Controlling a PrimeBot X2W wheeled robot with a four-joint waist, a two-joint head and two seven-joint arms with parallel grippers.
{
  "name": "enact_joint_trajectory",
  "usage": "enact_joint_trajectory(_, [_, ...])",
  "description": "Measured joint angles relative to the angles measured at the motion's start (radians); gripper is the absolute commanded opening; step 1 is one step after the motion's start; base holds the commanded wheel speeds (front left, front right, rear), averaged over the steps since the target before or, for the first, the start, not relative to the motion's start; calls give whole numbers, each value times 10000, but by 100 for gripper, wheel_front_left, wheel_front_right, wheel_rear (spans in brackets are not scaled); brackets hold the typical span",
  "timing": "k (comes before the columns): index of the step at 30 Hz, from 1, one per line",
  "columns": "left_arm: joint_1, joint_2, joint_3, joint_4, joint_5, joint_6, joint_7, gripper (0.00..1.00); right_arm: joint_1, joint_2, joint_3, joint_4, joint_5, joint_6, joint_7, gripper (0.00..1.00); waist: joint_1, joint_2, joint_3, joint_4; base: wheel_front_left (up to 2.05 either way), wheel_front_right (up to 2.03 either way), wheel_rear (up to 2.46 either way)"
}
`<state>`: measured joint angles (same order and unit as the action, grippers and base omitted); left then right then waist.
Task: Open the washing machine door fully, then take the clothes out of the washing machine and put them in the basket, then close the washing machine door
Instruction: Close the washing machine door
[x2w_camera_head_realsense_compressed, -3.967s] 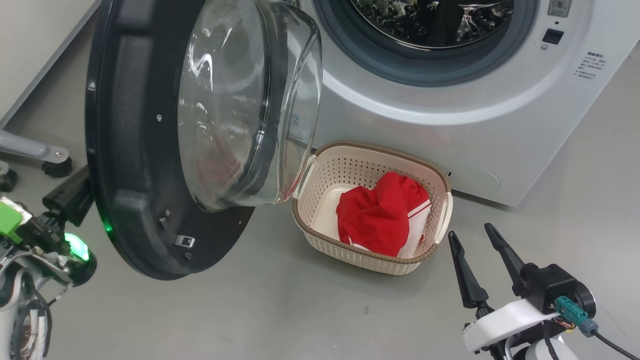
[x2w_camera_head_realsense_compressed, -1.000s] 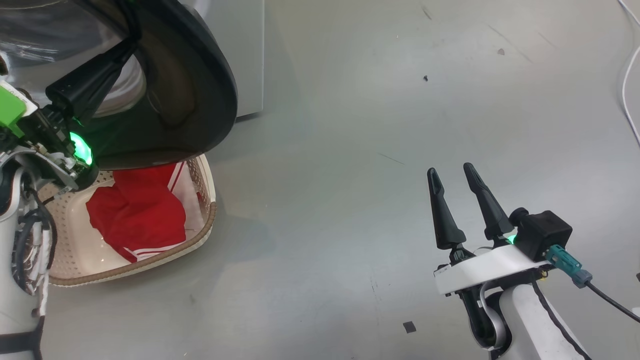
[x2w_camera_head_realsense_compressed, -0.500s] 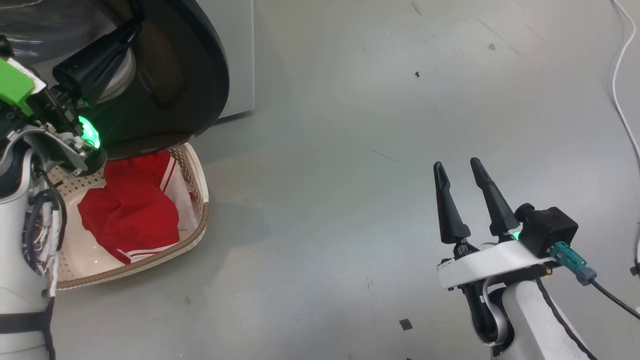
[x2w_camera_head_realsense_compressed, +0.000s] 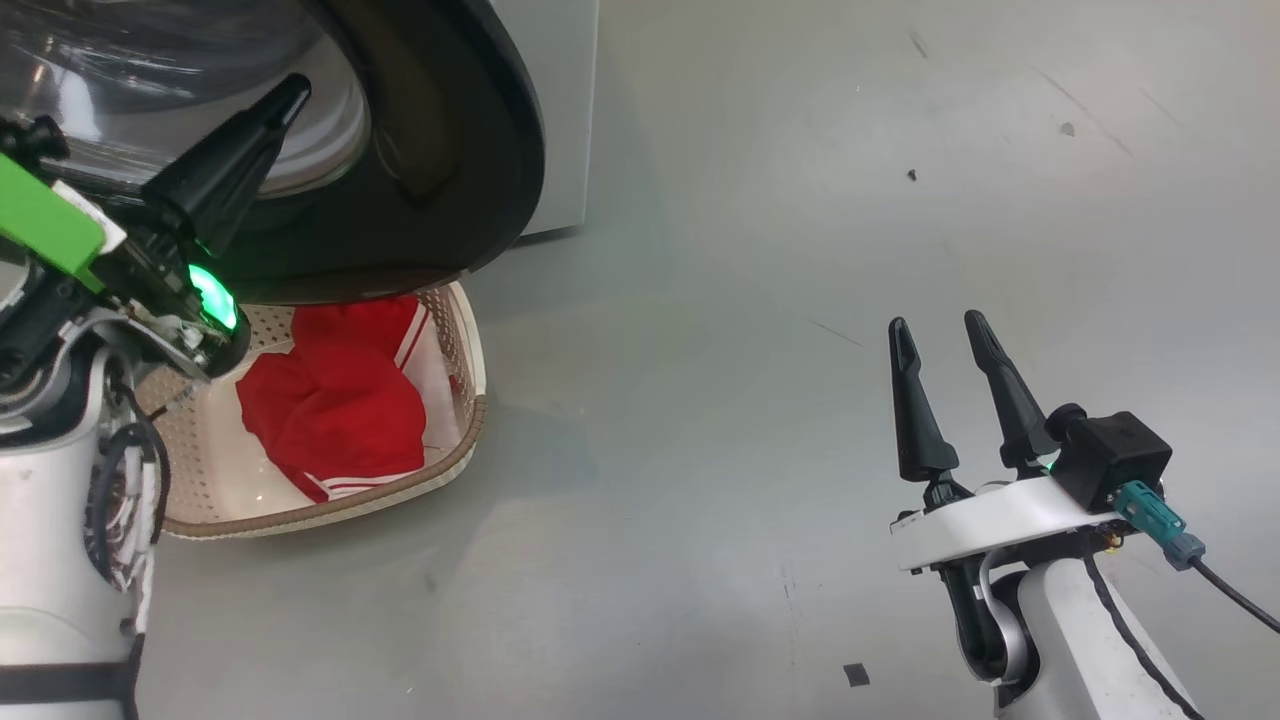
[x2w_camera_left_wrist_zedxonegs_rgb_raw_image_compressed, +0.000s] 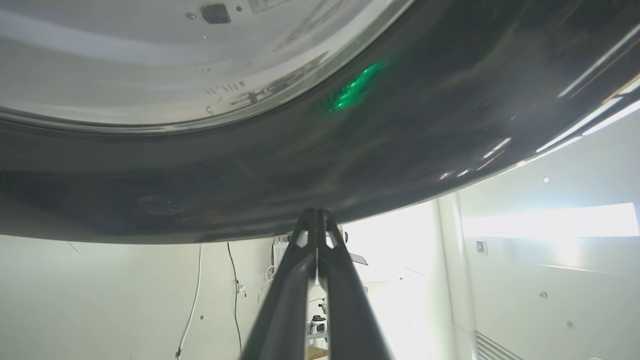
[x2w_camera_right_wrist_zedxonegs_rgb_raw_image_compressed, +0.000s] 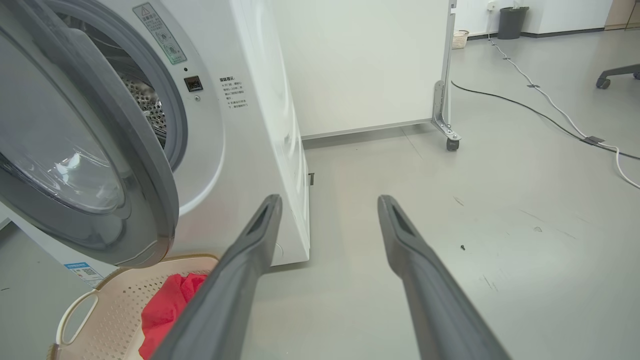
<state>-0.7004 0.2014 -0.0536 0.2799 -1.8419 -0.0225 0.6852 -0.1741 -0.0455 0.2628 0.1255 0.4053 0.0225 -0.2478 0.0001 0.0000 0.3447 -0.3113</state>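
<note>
The clothes (x2w_camera_head_realsense_compressed: 335, 410) lie in the basket (x2w_camera_head_realsense_compressed: 455, 470) — so the clenched, empty left tool (x2w_camera_head_realsense_compressed: 285, 100) noses at the door (x2w_camera_head_realsense_compressed: 470, 150) rim, likely to push it shut; the right tool (x2w_camera_head_realsense_compressed: 936, 322) hangs released.

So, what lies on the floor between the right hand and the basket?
Nothing: the head view shows bare grey floor between the right hand and the basket.
</note>
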Motion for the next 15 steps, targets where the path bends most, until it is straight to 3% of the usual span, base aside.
enact_joint_trajectory(4, [733,-132,203,-6,-65,-518,-86,0,17,0,-119,52,-236,10,0,100,0,0,-134,374,0,0,0])
enact_joint_trajectory(8, [1479,-345,449,-61,-153,-755,-303,0,97,-2,-247,104,-316,12,0,100,0,0,-291,772,0,0,0])
enact_joint_trajectory(9, [1684,-384,522,-77,-167,-802,-355,8,134,-2,-267,128,-341,12,0,100,0,0,-333,871,0,0,0])
enact_joint_trajectory(10, [1897,-430,594,-94,-186,-811,-431,38,178,-2,-280,153,-384,13,0,100,0,0,-380,972,0,0,0])
enact_joint_trajectory(11, [2107,-468,619,-128,-194,-851,-489,100,218,-2,-288,173,-403,15,0,100,0,0,-426,1069,0,0,0])
enact_joint_trajectory(15, [2836,-761,629,-316,-132,-947,-713,100,344,-81,-414,215,-476,25,0,100,0,0,-612,1477,0,0,0])
